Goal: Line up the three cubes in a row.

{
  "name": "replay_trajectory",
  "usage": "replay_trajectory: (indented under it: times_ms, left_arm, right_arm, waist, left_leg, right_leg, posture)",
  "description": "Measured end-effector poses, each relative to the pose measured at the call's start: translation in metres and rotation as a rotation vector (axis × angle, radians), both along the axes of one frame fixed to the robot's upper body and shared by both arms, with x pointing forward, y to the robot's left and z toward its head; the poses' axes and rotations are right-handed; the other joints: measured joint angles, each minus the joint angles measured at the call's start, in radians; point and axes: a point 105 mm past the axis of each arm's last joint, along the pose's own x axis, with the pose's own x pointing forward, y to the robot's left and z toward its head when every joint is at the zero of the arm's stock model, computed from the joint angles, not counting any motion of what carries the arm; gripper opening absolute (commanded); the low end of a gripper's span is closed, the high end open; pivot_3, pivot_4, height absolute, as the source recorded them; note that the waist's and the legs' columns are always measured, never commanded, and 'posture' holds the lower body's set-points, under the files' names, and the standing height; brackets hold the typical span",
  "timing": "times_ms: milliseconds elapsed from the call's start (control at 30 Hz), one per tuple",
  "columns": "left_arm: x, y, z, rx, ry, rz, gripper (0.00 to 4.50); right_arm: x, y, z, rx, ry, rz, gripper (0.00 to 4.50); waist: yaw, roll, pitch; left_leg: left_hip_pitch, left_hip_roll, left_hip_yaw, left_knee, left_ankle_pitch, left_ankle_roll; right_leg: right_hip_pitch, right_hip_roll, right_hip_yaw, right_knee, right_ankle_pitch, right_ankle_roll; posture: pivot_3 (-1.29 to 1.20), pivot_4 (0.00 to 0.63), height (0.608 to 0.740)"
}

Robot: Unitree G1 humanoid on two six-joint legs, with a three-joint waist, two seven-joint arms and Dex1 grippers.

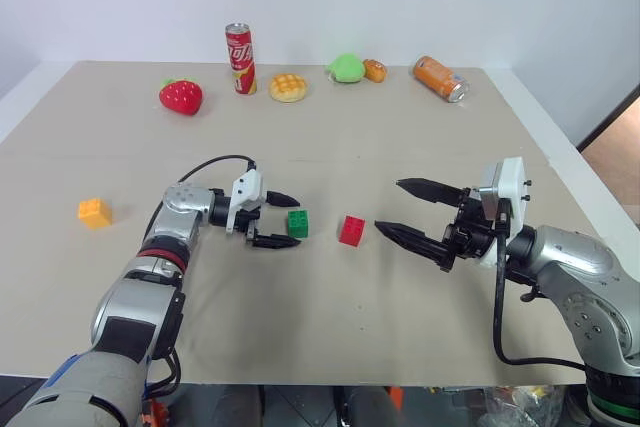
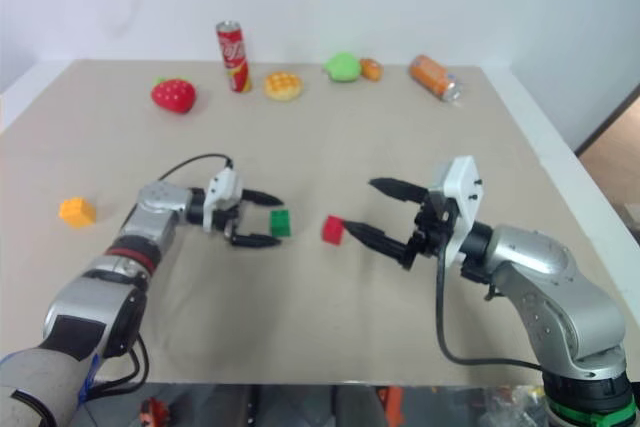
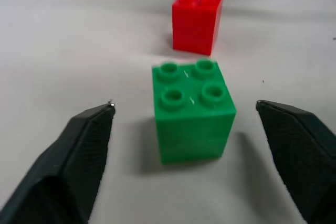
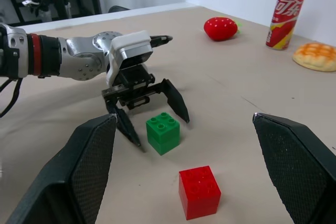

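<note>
1. Right gripper (image 1: 418,222) sits closest to the near edge of the table (image 1: 420,137), toward its right side, hanging above the surface with its two black fingers spread wide and nothing between them. Its lower finger points at the red cube (image 1: 352,230) and stops just short of it. Any forward drift would likely shove that cube out of place.
2. Left gripper (image 1: 278,220) is also spread wide and holds nothing. The green cube (image 1: 297,223) stands upright on the table right at its fingertips (image 3: 86,129), with gaps on both sides. A sideways pull-back could clip the cube and turn or tip it, so the safer retreat looks to be straight back or up.
3. Green and red cubes stand near each other in the middle of the table, apart, not touching, already forming a short row. The red one looks slightly turned against the green, which may leave the row crooked.
4. Orange-yellow cube (image 1: 95,212) lies well apart, close to the left edge. It is the piece left to bring over, and a careless grasp near that edge could push it off.
5. Along the far edge stand a red can (image 1: 240,58), a toy strawberry (image 1: 181,96) and an orange can (image 1: 440,78) on its side, well clear of the work.
</note>
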Motion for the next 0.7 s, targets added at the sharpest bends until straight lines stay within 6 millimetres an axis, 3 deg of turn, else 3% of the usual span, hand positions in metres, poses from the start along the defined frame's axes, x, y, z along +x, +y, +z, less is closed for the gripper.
replay_trajectory:
  times_ms: [200, 433, 533, 600, 700]
  left_arm:
    - [-0.007, 0.051, 0.019, -0.003, -0.090, 0.072, 4.45]
    - [-0.025, 0.072, 0.037, -0.130, -0.120, 0.194, 4.45]
    - [-0.027, 0.088, 0.049, -0.196, -0.116, 0.348, 4.45]
    - [-0.025, 0.111, 0.056, -0.308, -0.061, 0.588, 4.45]
    - [-0.031, 0.133, 0.045, -0.373, 0.046, 0.841, 4.45]
  right_arm:
    - [0.004, 0.001, 0.005, 0.004, -0.010, 0.016, 4.33]
    - [0.005, 0.004, 0.003, 0.000, -0.002, 0.047, 4.33]
    - [0.006, 0.006, 0.003, -0.003, -0.004, 0.053, 4.33]
    - [0.009, 0.012, 0.004, 0.010, -0.018, 0.055, 4.33]
    - [0.016, 0.023, -0.001, -0.003, -0.019, 0.049, 4.33]
  waist:
    - [-0.004, 0.000, 0.000]
    - [0.000, 0.000, 0.000]
    - [0.000, 0.000, 0.000]
    - [-0.006, 0.000, 0.000]
    - [-0.010, 0.000, 0.000]
  left_leg:
    - [0.002, 0.001, -0.001, 0.000, 0.000, 0.000]
    - [0.002, 0.002, 0.000, 0.000, 0.000, 0.000]
    - [0.003, 0.002, 0.000, 0.000, 0.000, 0.000]
    - [0.005, 0.005, 0.001, 0.000, 0.000, 0.000]
    - [0.007, 0.006, 0.001, 0.000, 0.000, 0.000]
  right_leg:
    - [-0.001, 0.002, 0.000, 0.006, -0.002, -0.003]
    - [-0.001, 0.001, 0.001, 0.006, -0.002, -0.003]
    - [0.000, 0.002, 0.001, 0.007, -0.002, -0.003]
    - [0.000, 0.003, 0.001, 0.007, -0.002, -0.003]
    - [0.002, 0.004, 0.001, 0.007, -0.002, -0.004]
  posture:
    - [0.00, 0.150, 0.740]
    - [0.00, 0.150, 0.740]
    - [0.00, 0.150, 0.740]
    - [0.00, 0.150, 0.740]
    - [0.00, 0.150, 0.740]
